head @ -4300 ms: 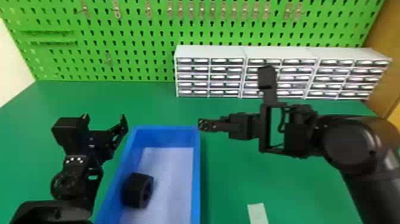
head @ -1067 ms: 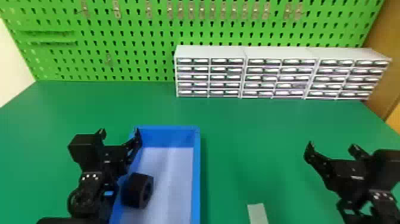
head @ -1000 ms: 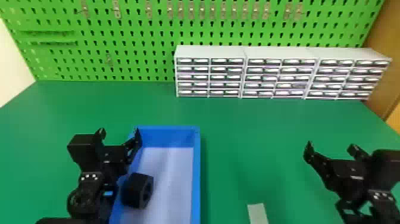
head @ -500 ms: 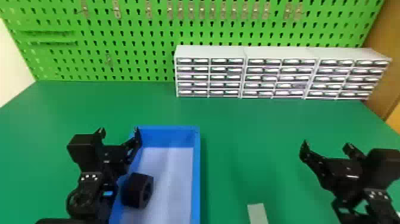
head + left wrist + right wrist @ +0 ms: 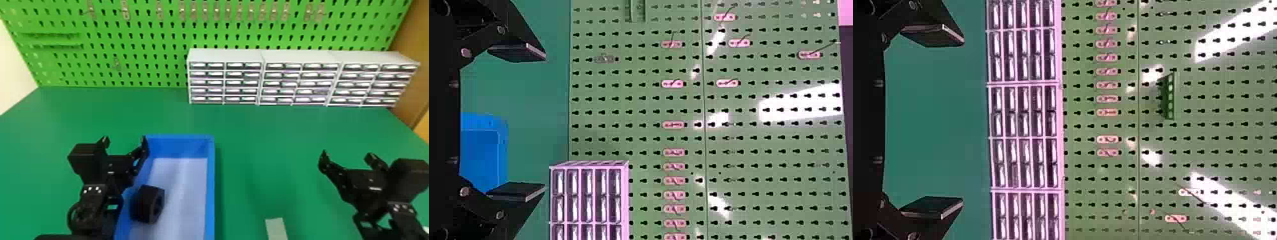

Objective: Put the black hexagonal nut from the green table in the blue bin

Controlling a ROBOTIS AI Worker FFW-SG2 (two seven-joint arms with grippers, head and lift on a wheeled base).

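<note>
Nearest me, a pale strip point(image 5: 276, 228) lies on the green tabletop point(image 5: 255, 134), right of the blue bin point(image 5: 211, 188), its length running near to far.

The black hexagonal nut point(image 5: 147, 204) is inside the bin, by the left wall; I cannot tell whether it touches that wall. It rests on its side, the open face with the hole turned to the right and a little toward me, so the axis through the hole runs roughly left to right, across the bin's near-far length. From my head its outline looks longer up and away from me than across.

My left gripper point(image 5: 125, 140) hangs at the bin's left side, pointing to the far side, its jaws spread wide. My right gripper point(image 5: 347, 155) is well apart from the bin, over at the right, also pointing away from me, and its jaws are wide open too.

At the far side, white drawer units point(image 5: 225, 55) stand in a row, center to right, in front of the green pegboard point(image 5: 159, 35) with its metal hooks point(image 5: 205, 11).
</note>
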